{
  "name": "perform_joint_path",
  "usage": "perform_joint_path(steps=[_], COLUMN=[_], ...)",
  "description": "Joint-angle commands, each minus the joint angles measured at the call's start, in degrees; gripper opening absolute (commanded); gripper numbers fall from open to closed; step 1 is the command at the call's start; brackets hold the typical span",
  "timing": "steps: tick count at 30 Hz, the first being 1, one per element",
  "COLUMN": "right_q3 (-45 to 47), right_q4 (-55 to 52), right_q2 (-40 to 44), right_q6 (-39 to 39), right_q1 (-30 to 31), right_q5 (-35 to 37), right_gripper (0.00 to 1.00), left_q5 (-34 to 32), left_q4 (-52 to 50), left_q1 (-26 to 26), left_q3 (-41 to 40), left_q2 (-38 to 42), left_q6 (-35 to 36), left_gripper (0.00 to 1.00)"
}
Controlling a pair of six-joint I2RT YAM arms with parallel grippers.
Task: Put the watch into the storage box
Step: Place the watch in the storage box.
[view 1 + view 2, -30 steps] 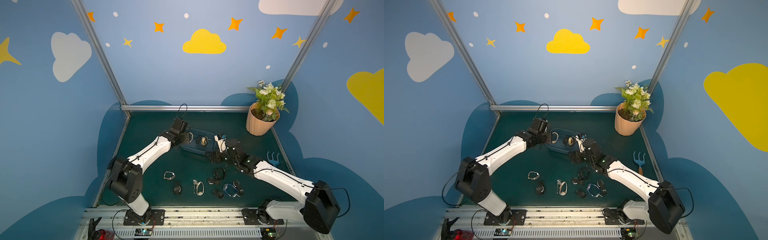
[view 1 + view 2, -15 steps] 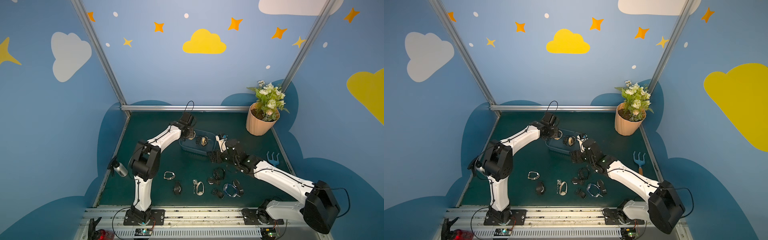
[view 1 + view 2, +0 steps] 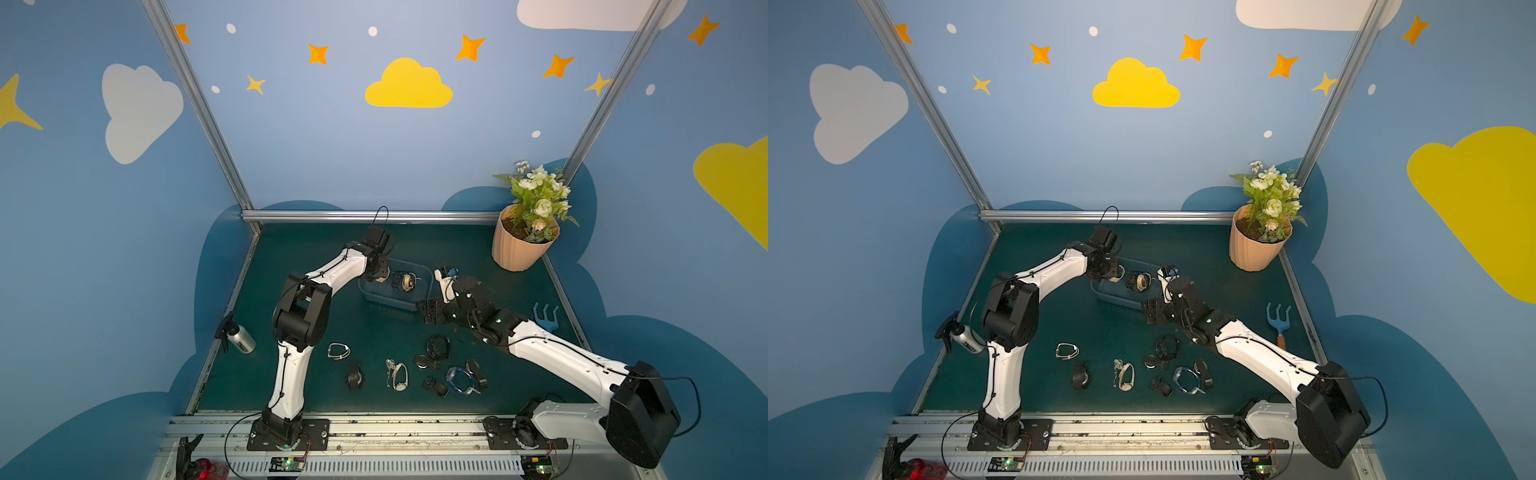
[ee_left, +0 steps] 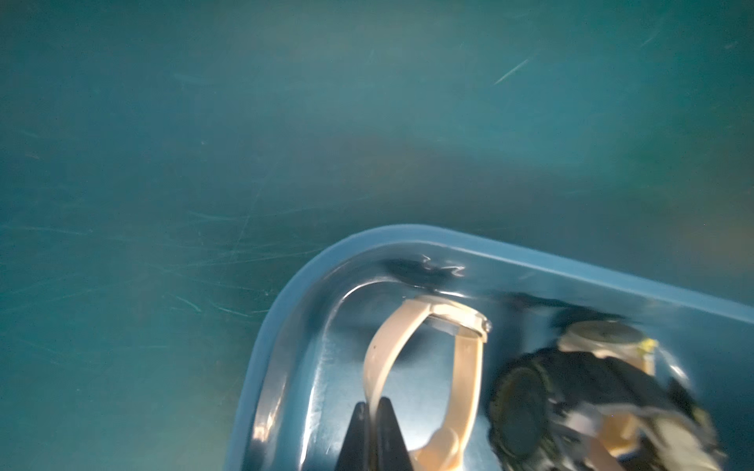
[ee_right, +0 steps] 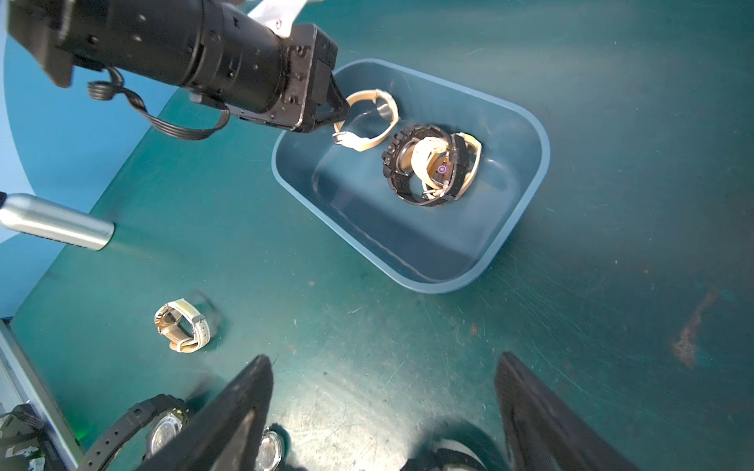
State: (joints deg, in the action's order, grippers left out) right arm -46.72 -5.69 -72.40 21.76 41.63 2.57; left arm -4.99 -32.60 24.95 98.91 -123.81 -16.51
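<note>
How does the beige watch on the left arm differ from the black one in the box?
The beige watch has a slim pale strap; the black watch a chunky dark one. The beige watch is pinched by its strap in the left gripper, fingers shut; the black watch lies free in the storage box, tangled with a cream-strapped watch. Both are closed loops within the box's walls.

**Layout about the storage box.** Storage box (image 3: 386, 300) at centre of worktop (image 3: 436, 241). In the box: a watch bundle (image 3: 403, 281) and, at the left end, the watch (image 5: 364, 142) in the left end effector (image 5: 342, 112). Behind-right of box: flowerpot (image 3: 515, 251); right: garden fork (image 3: 545, 318); front-left: spray bottle (image 3: 240, 338); front: loose watches (image 3: 400, 376).
</note>
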Motion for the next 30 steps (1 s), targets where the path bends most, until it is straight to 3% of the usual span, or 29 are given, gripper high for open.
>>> perform_joint_path(steps=[1, 10, 12, 20, 26, 30], right_q3=[-1.8, -2.06, -2.06, -3.55, -3.12, -4.32], right_q4=[-1.64, -2.86, -2.98, -3.41, -3.7, -5.24], right_q2=[1.64, 1.83, 2.07, 0.76, -0.61, -2.46], right_q6=[0.2, 1.26, 1.1, 0.78, 2.55, 2.83], right_q1=[-0.41, -0.97, -1.02, -1.92, -2.2, -2.5], right_q5=[0.64, 1.03, 0.97, 1.02, 2.16, 1.99], right_gripper=[0.86, 0.86, 0.86, 0.86, 0.86, 0.86], left_q5=[-0.67, 3.26, 4.16, 9.97, 19.62, 21.43], left_q4=[-2.27, -1.06, -0.99, 5.02, 19.75, 27.21], left_q1=[-0.6, -1.0, -1.07, -1.05, -0.85, -0.74], left_q3=[1.85, -0.44, -1.27, -10.7, -31.85, -46.55], left_q2=[-0.9, 3.28, 5.24, 19.79, 35.77, 46.52], left_q6=[-1.26, -2.68, -2.84, -4.8, -9.86, -14.0], left_gripper=[0.11, 0.48, 0.63, 0.99, 1.0, 1.0])
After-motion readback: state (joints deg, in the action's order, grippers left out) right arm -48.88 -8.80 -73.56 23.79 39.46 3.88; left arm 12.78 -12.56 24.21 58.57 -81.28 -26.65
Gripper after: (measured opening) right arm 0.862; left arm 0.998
